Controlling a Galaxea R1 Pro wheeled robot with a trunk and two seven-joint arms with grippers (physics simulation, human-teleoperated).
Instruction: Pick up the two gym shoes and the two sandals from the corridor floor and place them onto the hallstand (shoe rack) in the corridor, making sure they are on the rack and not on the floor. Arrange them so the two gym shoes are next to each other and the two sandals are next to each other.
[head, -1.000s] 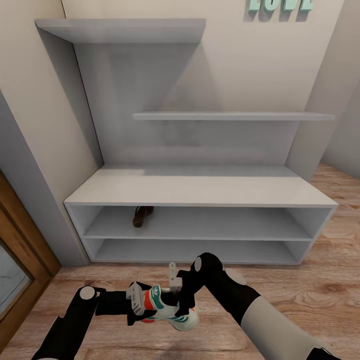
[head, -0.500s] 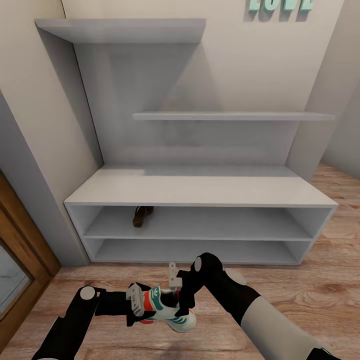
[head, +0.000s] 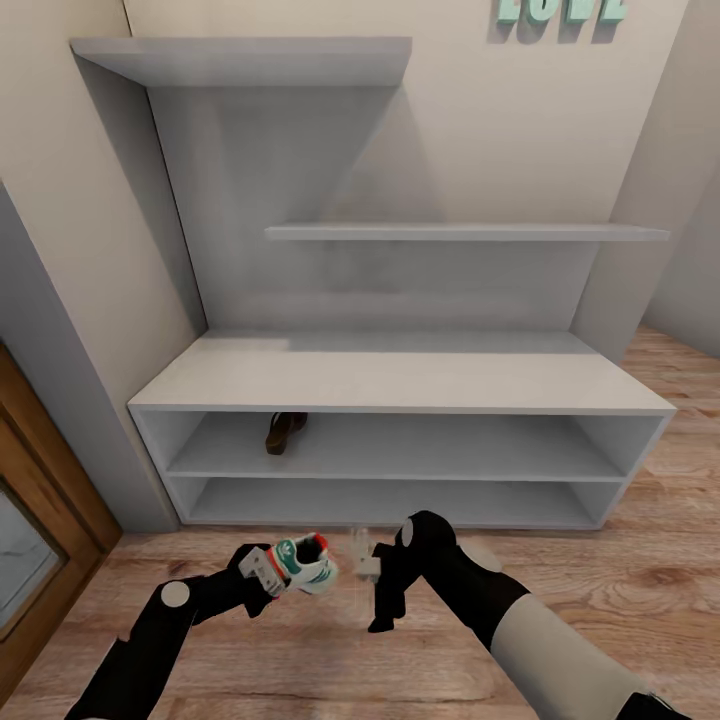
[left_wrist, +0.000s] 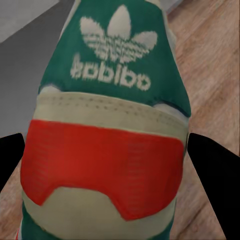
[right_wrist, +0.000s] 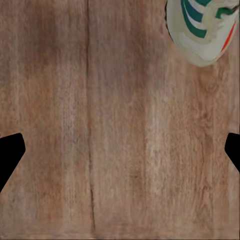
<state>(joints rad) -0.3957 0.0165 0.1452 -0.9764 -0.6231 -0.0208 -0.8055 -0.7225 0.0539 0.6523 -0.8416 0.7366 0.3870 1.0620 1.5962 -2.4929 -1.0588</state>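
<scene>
Carrying step: your left gripper pinches a sneaker by the heel, held above the floor before the rack. Your right gripper hangs spread, empty. Next, lift the sneaker onto a shelf.

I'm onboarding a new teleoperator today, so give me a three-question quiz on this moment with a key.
1. True or false: the left gripper holds a gym shoe clear of the corridor floor.
2. Where is the brown sandal? A) on the hallstand's flat top B) on its upper open shelf, toward the left C) on the floor
3. Fill in: the right gripper holds ____.

Key: 1 true; 2 B; 3 nothing, its fingers are spread over bare floor in the right wrist view.
</scene>
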